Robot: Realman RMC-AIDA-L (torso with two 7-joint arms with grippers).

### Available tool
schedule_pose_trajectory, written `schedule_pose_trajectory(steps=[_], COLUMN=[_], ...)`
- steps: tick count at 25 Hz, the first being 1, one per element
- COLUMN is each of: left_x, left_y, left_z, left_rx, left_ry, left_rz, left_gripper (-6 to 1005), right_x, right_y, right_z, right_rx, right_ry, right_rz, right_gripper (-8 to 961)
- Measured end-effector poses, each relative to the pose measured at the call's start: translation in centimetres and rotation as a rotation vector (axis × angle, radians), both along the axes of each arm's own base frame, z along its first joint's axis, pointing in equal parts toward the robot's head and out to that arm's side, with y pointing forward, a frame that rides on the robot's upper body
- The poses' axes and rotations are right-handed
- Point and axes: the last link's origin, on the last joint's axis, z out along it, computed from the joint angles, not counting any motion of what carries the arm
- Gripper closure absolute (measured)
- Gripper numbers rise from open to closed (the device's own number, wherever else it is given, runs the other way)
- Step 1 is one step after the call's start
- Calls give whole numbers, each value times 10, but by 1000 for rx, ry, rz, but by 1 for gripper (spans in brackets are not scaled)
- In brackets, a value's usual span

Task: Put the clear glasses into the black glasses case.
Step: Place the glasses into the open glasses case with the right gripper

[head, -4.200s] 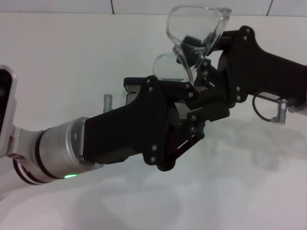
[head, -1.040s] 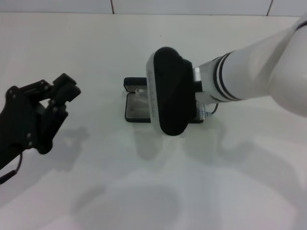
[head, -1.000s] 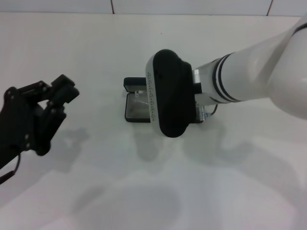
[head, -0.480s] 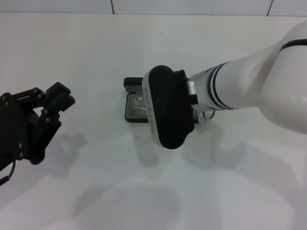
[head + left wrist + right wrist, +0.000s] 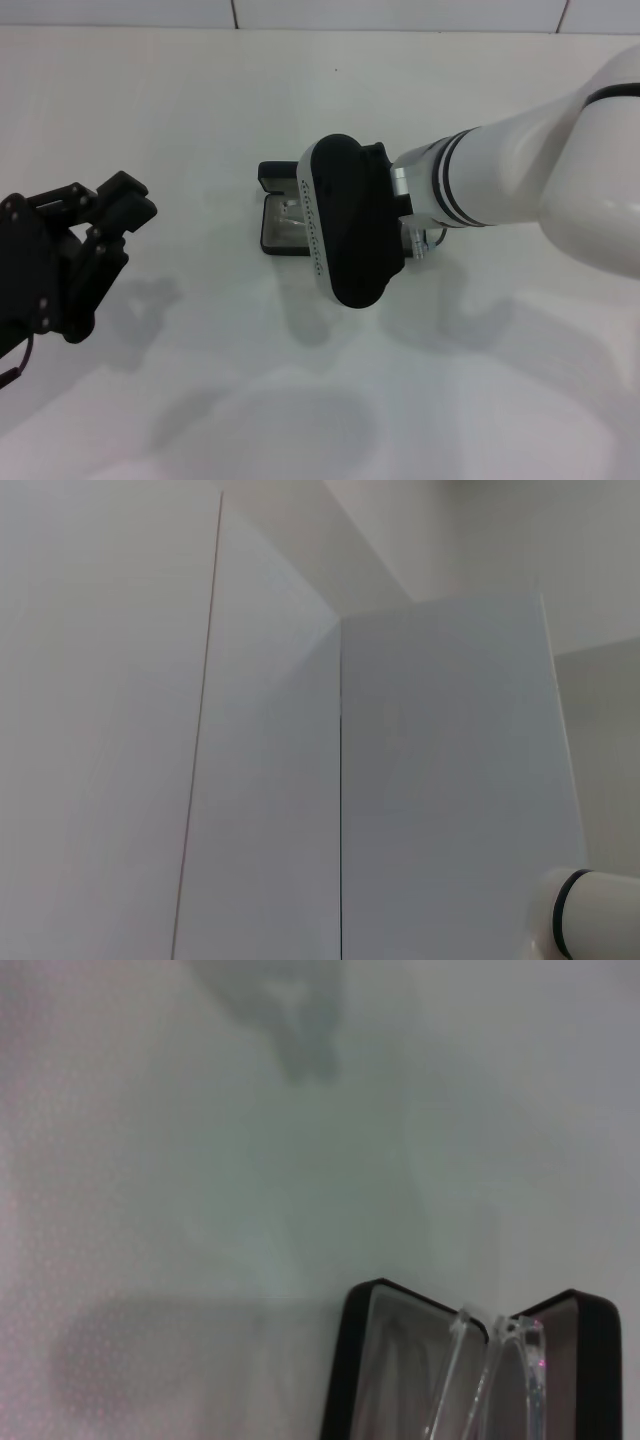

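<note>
The black glasses case [image 5: 274, 240] lies open at the table's middle, its lid [image 5: 276, 174] on the far side. Most of it is covered by my right arm's black-capped joint [image 5: 342, 235], and the right gripper is hidden beneath that. In the right wrist view the case [image 5: 346, 1360] shows its grey lining, and my right gripper holds the clear glasses [image 5: 492, 1375] over it with their thin arms visible. A small clear piece of the glasses [image 5: 290, 211] also shows in the head view. My left gripper [image 5: 100, 200] hangs well to the left of the case, nearly shut and empty.
The white table [image 5: 200, 380] spreads around the case, with a tiled wall edge at the back. The left wrist view shows only pale wall panels and a bit of white arm [image 5: 585, 915].
4.2 s ago the right gripper held the glasses above the case. Now the right gripper holds the glasses over the case, the left gripper has drawn back left, and the right arm has sunk a lot over the case.
</note>
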Motion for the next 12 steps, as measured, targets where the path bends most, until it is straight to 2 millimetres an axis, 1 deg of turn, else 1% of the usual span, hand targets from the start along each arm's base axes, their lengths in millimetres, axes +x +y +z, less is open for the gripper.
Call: schedule_pose_trajectory(steps=[12], left_x=[0], left_y=[0], left_z=[0], left_rx=[2], left_ry=[-3], left_rz=[2], left_gripper=[872], right_x=[0], right_y=[1], right_z=[1], right_rx=[4], right_ry=[3], right_rz=[-4], right_gripper=[812])
